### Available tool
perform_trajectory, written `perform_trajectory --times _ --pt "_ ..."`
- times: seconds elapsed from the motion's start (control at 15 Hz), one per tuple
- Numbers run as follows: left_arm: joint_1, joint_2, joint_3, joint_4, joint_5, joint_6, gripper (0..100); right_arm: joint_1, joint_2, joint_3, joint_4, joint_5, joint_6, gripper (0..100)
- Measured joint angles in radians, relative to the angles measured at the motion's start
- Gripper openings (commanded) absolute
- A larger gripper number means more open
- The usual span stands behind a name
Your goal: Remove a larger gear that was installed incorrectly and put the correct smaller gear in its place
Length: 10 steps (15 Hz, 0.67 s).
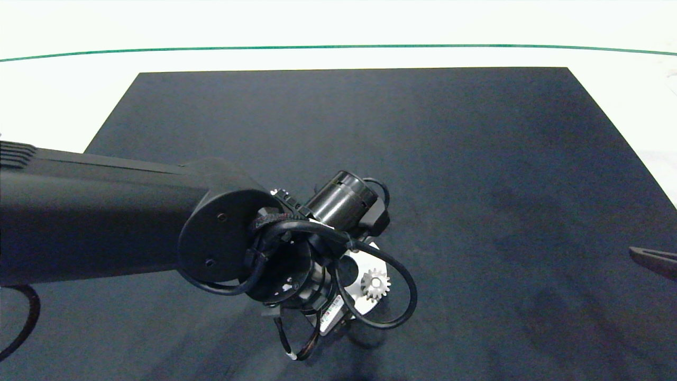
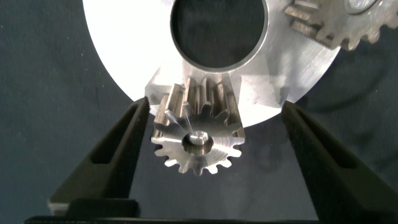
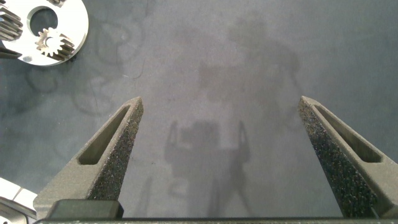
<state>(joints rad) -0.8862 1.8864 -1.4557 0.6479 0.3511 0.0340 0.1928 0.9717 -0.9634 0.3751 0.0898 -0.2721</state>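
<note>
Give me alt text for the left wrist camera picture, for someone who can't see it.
The left gripper hangs open, its two fingers spread on either side of a small silver gear on the rim of a round metal plate with a large centre hole. Another gear shows partly at the plate's far edge, on a dark mat.

left arm (image 1: 100,217): matte black, ribbed housing, round screwed joint cap
cables (image 1: 391,296): black loops at the wrist
fingers (image 3: 109,158): grey, wedge-shaped, slotted, grainy pads
</note>
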Motion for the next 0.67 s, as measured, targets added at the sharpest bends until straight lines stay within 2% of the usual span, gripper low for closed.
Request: perform_trajectory --times 0.27,0.53,0.67 --pt "0.001 -0.003 0.003 0.002 0.011 0.001 72 0.000 -0.001 0.000 -0.003 0.000 0.000 100" --pt "0.013 -0.003 0.003 0.002 0.015 0.001 65 0.000 -0.001 0.025 -0.062 0.000 -0.001 100" --pt "0.014 -0.003 0.005 0.002 0.016 0.001 60 0.000 -0.001 0.035 -0.068 0.000 -0.002 100"
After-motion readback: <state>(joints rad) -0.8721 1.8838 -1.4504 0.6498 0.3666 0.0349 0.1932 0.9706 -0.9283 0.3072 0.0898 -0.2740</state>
